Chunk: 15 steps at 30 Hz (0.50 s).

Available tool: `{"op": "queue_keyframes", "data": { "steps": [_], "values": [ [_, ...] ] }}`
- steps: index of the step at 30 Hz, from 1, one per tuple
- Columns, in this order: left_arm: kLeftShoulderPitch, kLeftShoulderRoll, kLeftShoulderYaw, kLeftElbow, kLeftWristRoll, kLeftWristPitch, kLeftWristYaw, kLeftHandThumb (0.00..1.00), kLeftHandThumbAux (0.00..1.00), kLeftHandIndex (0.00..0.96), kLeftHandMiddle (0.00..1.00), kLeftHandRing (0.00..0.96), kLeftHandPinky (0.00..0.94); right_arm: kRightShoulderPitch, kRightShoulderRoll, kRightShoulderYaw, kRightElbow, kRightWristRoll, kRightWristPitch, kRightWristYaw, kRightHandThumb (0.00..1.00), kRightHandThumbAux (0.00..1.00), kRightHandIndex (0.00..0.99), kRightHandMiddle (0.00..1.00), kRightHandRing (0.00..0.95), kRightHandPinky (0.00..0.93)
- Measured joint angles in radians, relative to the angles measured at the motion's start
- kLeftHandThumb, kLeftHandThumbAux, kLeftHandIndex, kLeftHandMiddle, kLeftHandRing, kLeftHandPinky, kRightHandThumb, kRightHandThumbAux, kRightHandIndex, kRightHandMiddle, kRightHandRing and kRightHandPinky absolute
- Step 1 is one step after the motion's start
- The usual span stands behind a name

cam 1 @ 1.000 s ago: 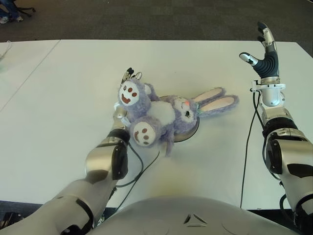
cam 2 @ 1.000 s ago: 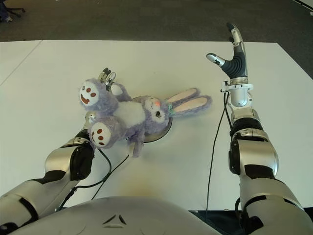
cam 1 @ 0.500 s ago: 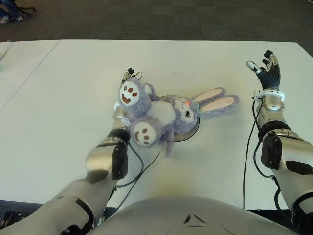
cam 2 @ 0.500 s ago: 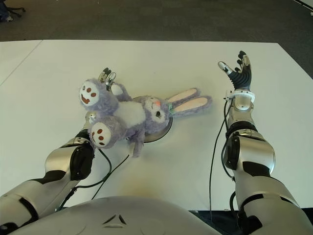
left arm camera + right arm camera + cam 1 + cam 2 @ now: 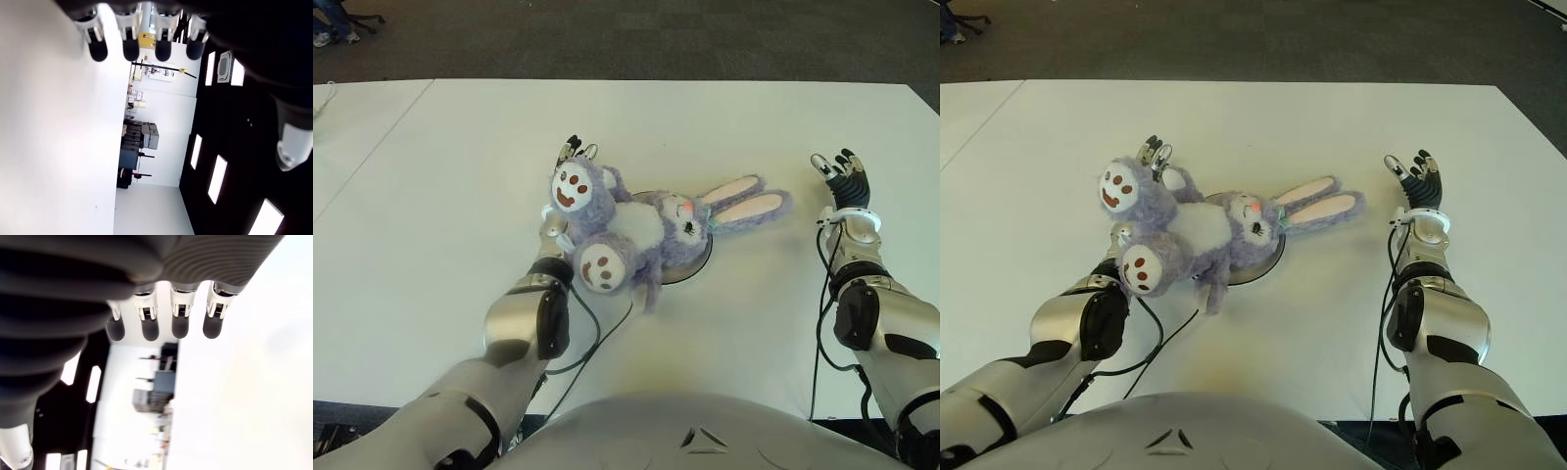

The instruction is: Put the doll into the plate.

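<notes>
So the doll (image 5: 641, 235) hides the left hand (image 5: 576, 150) up top; wrist views show both hands released, right hand (image 5: 840, 176) too.

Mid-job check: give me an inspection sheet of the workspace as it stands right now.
Surface: white table, bare apart from the job's things.
Job's things: purple bunny doll lies across the plate, ears and feet overhanging.
Clutter: nothing seen.
Hands: left hand behind the doll's feet, fingers straight in its wrist view, holding nothing; right hand open, right of the doll's ears.
Cables: black cable by the left forearm; another along the right arm.
Surroundings: dark carpet beyond the table.
</notes>
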Motion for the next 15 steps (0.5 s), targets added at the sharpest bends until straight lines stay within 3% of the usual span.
{"op": "queue_keyframes", "data": {
  "steps": [15],
  "values": [
    [0.003,0.003,0.005,0.000,-0.008,0.000,-0.003,0.000,0.507,0.000,0.022,0.014,0.017,-0.014,0.006,0.274,-0.019,-0.275,0.088,-0.150,0.000,0.705,0.000,0.000,0.000,0.000]
  ]
}}
